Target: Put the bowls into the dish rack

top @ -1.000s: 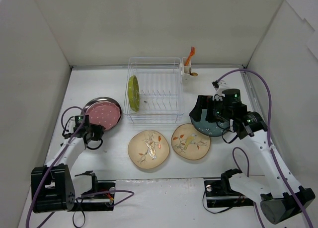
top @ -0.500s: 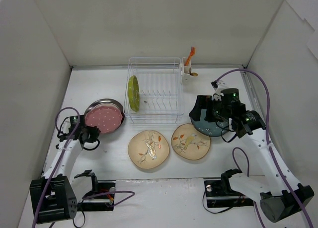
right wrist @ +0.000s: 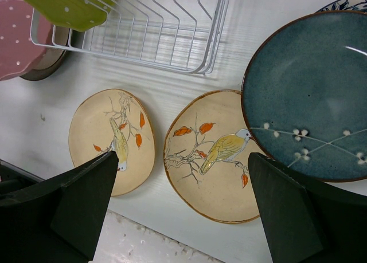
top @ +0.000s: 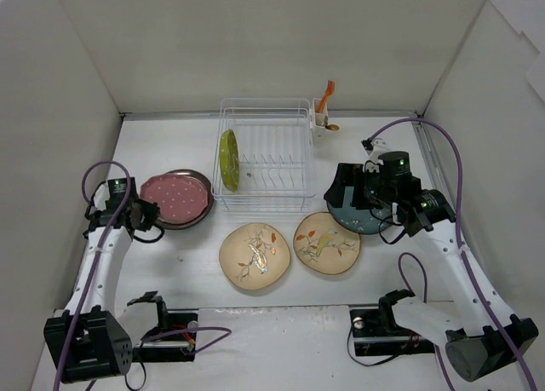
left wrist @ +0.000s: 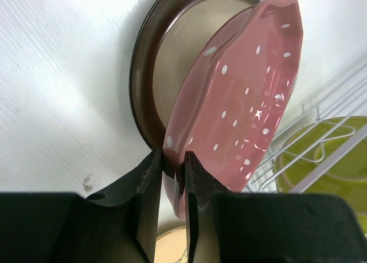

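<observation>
My left gripper (top: 140,214) (left wrist: 171,167) is shut on the rim of the pink dotted bowl (top: 174,196) (left wrist: 235,97), tilting it up off a dark grey bowl (top: 189,219) (left wrist: 150,74) under it. The lime green bowl (top: 228,159) (left wrist: 338,154) stands on edge in the dish rack (top: 294,195) (right wrist: 143,39). Two cream bird bowls (top: 255,252) (top: 326,243) lie in front of the rack. My right gripper (top: 351,191) (right wrist: 180,177) is open above the right cream bowl (right wrist: 221,154), beside the dark teal bowl (top: 362,217) (right wrist: 312,91).
A white utensil cup (top: 321,123) with an orange utensil hangs at the rack's far right corner. White walls enclose the table on three sides. Another patterned dish edge (right wrist: 350,0) shows past the teal bowl.
My left arm has swung left and pulled the pink bowl's rim with it; the rim is now higher. My right arm has not moved.
</observation>
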Action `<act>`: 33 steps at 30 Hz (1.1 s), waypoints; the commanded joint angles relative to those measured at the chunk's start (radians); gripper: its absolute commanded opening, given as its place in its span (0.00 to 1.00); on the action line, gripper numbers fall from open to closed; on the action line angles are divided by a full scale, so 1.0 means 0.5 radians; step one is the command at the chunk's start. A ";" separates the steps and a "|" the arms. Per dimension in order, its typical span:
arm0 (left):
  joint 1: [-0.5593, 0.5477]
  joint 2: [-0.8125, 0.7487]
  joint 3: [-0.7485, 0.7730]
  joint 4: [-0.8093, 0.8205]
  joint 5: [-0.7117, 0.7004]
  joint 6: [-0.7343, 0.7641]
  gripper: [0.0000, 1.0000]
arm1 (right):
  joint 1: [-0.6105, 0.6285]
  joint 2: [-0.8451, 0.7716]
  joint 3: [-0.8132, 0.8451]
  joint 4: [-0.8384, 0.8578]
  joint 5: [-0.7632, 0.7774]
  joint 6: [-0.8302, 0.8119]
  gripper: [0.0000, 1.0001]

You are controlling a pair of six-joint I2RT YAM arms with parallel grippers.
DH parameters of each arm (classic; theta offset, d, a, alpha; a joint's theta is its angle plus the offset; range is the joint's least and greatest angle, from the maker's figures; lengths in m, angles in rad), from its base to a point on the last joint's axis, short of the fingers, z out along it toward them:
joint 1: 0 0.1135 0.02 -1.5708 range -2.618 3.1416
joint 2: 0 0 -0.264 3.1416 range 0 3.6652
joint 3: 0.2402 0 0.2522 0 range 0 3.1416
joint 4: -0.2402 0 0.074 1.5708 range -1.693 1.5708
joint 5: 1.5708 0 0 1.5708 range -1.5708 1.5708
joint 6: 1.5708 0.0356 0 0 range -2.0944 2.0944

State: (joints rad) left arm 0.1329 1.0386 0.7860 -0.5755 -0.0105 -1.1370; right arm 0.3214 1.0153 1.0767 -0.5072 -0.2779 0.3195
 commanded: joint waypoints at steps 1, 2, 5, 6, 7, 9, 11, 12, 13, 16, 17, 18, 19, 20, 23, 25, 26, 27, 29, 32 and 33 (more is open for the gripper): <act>0.007 -0.065 0.330 0.105 -0.147 0.123 0.00 | -0.005 -0.006 0.080 0.054 -0.015 -0.013 0.94; 0.007 -0.062 0.373 0.093 -0.157 0.181 0.00 | -0.002 -0.003 0.086 0.051 -0.015 -0.010 0.94; 0.007 -0.022 0.541 0.047 -0.191 0.292 0.00 | -0.005 0.003 0.095 0.054 -0.021 -0.010 0.94; 0.007 -0.016 0.633 0.031 -0.206 0.310 0.00 | 0.001 0.010 0.098 0.051 -0.024 -0.010 0.94; 0.007 -0.009 0.673 0.007 -0.236 0.335 0.00 | -0.002 0.010 0.108 0.051 -0.024 -0.007 0.94; -0.020 0.006 0.814 -0.009 -0.276 0.411 0.00 | 0.001 0.013 0.114 0.048 -0.033 -0.004 0.94; -0.048 0.033 0.922 -0.009 -0.329 0.482 0.00 | -0.008 0.010 0.120 0.054 -0.036 -0.001 0.94; -0.048 0.052 1.038 -0.012 -0.341 0.555 0.00 | 0.001 0.007 0.120 0.051 -0.039 0.008 0.94; -0.075 0.067 1.093 -0.012 -0.344 0.586 0.00 | -0.002 0.007 0.120 0.051 -0.036 0.008 0.94; -0.174 0.141 1.308 -0.003 -0.378 0.681 0.00 | 0.001 -0.006 0.120 0.054 -0.036 0.015 0.94; -0.201 0.165 1.388 0.037 -0.393 0.700 0.00 | -0.002 -0.015 0.123 0.051 -0.033 0.015 0.94; -0.229 0.175 1.428 0.055 -0.402 0.730 0.00 | -0.002 -0.015 0.123 0.051 -0.030 0.018 0.94; -0.284 0.208 1.465 0.071 -0.405 0.773 0.00 | -0.002 -0.021 0.123 0.054 -0.027 0.018 0.94; -0.312 0.227 1.556 0.074 -0.412 0.786 0.00 | -0.002 -0.030 0.123 0.051 -0.024 0.024 0.94; -0.440 0.358 1.820 0.016 -0.448 0.826 0.00 | 0.001 -0.049 0.123 0.051 -0.024 0.033 0.94; -0.581 0.456 1.977 -0.006 -0.516 0.899 0.00 | 0.001 -0.070 0.117 0.048 -0.015 0.033 0.94; -0.643 0.509 2.020 -0.003 -0.592 0.933 0.00 | -0.002 -0.085 0.111 0.048 -0.012 0.039 0.94; -0.701 0.509 2.066 -0.006 -0.635 0.964 0.00 | -0.005 -0.095 0.105 0.051 -0.012 0.042 0.94; -0.885 0.601 2.195 -0.012 -0.730 1.059 0.00 | -0.005 -0.116 0.095 0.048 -0.012 0.054 0.94; -1.136 0.751 2.376 -0.036 -1.012 1.221 0.00 | -0.005 -0.159 0.059 0.042 -0.015 0.067 0.94; -1.201 0.837 2.431 -0.045 -1.071 1.267 0.00 | -0.005 -0.168 0.052 0.036 -0.012 0.073 0.94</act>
State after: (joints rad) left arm -0.3790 1.4322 1.8790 -0.7441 -0.3958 -0.5858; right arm 0.3214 0.9569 1.0924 -0.5079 -0.2783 0.3412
